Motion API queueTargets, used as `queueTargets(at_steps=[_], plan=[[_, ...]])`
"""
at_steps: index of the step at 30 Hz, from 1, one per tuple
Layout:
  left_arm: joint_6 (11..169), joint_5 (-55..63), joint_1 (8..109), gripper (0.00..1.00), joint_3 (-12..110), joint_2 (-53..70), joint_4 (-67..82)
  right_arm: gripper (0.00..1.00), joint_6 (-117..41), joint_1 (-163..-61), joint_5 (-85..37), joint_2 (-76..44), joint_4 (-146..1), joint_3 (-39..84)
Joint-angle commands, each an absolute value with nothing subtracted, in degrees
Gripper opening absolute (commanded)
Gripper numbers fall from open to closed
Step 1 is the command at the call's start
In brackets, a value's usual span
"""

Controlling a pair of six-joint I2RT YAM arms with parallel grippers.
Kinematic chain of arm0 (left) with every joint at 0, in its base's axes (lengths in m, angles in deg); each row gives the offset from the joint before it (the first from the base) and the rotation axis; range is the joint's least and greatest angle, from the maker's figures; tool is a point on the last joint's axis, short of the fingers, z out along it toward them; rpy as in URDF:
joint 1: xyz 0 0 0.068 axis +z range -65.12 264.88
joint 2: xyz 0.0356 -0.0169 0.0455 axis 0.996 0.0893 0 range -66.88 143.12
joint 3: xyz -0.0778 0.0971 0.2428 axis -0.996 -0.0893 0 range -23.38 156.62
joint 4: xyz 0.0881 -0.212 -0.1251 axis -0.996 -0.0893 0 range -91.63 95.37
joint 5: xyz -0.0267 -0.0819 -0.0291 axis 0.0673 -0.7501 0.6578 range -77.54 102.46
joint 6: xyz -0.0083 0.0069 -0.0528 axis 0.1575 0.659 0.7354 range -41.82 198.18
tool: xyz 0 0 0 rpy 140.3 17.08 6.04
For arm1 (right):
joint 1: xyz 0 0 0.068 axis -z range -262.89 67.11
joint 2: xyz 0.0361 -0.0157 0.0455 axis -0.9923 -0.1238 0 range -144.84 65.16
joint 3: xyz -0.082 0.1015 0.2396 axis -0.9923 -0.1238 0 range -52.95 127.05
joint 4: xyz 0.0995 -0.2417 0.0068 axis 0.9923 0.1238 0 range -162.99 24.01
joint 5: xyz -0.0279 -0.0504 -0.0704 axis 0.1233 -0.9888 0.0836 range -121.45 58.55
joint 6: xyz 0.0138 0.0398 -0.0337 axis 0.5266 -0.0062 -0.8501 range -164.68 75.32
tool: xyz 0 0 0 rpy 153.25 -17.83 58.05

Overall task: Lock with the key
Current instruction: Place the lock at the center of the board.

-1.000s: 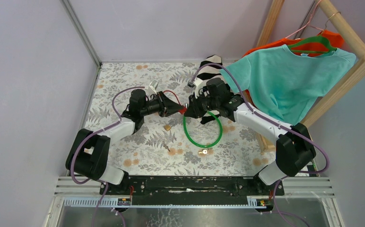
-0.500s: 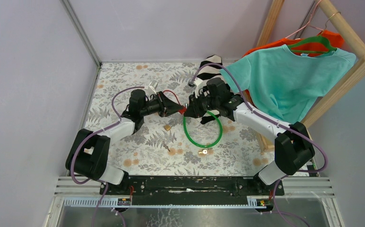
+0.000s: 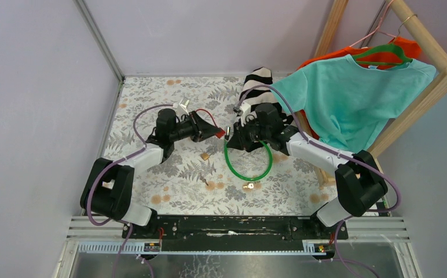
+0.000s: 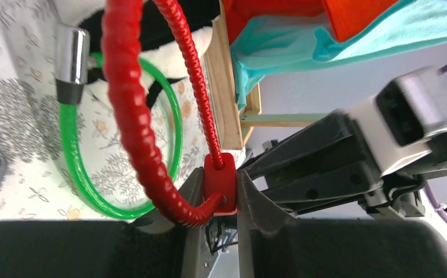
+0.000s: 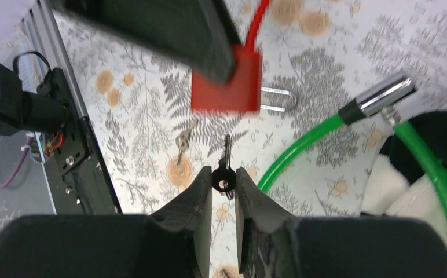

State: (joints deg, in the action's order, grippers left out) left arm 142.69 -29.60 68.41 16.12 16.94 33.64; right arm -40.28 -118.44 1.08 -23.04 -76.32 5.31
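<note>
My left gripper (image 4: 220, 194) is shut on a red padlock body (image 4: 220, 184), whose red ribbed cable (image 4: 129, 110) loops up in front of the left wrist camera. From above, that lock (image 3: 219, 133) hangs over the middle of the table, held by the left gripper (image 3: 214, 132). Facing it, my right gripper (image 5: 224, 180) is shut on the black head of a small key (image 5: 226, 165). The key blade points at the red lock (image 5: 227, 87), with a short gap between its tip and the lock. In the top view the right gripper (image 3: 231, 138) is just right of the lock.
A green cable lock (image 3: 248, 165) with a chrome end (image 5: 383, 97) lies under the right arm. Loose keys (image 3: 248, 186) (image 3: 211, 185), a tan piece (image 3: 205, 156) and a silver shackle (image 5: 279, 98) lie on the floral cloth. A striped black-and-white item (image 3: 259, 84), teal shirt (image 3: 348, 98) and wooden rack (image 3: 424, 92) stand at the right.
The left arm has shifted slightly left and toward the back with the red lock. The right gripper with the key has shifted a little; a small gap now shows between key and lock.
</note>
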Motion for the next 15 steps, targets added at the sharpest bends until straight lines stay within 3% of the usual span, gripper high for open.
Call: queueTargets(at_steps=[1,10,15], plan=[[136.77,-26.96,70.06,0.00,19.56,15.05,33.44,0.00,-39.45,-118.13,1.72,-21.21,-74.79,3.01],[128.33,-26.80,70.26,0.00,22.53,14.22,27.02,0.00,-41.83,-118.13,1.53,-20.55,-73.74,3.33],[111.87,-26.95,73.36,0.00,27.36,14.91,8.72,0.00,-46.93,-118.13,-1.27,-18.45,-70.92,3.85]])
